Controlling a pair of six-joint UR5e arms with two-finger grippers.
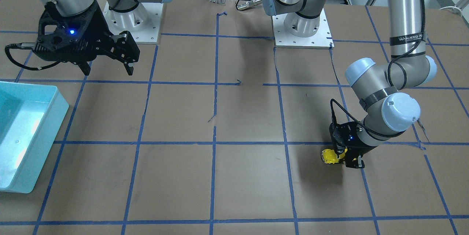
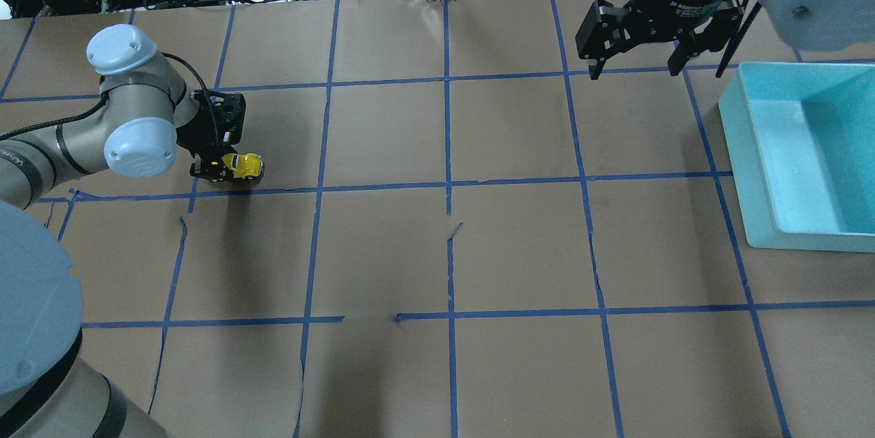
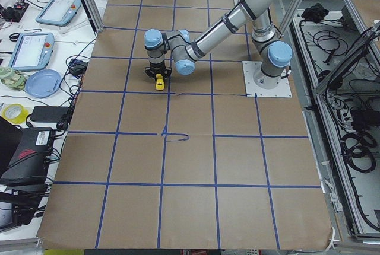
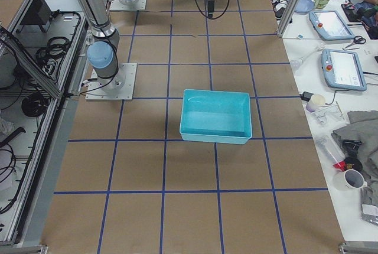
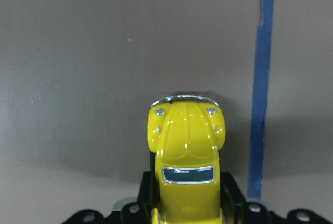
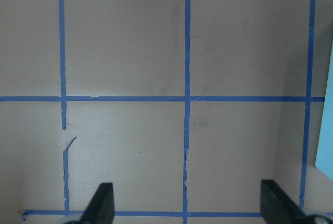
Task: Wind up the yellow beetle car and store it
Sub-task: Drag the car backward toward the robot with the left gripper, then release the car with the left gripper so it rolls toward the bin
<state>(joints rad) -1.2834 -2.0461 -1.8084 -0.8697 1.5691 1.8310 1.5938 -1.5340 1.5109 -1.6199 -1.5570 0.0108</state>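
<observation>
At the left jaws: closed on the rear of the yellow beetle car [image 5: 186,146], a dark finger against each flank, rounded nose and chrome bumper poking out forward. Car level and low against the bench [image 2: 519,247]; wheels hidden, so touching or just clear cannot be told. Blue tape line [image 5: 260,78] just beside the car, parallel to its length. Seen from overhead, car toward the bench's end on the robot's left, just beyond a tape line crossing below it. At the right jaws: spread wide, nothing between the fingertips [image 6: 104,203], poised above bare brown paper and the tape grid. Teal bin [image 2: 745,151] near these jaws, on the robot's right, well apart from the car. Off the bench edge past the car: a tablet [image 3: 27,50], cables.
</observation>
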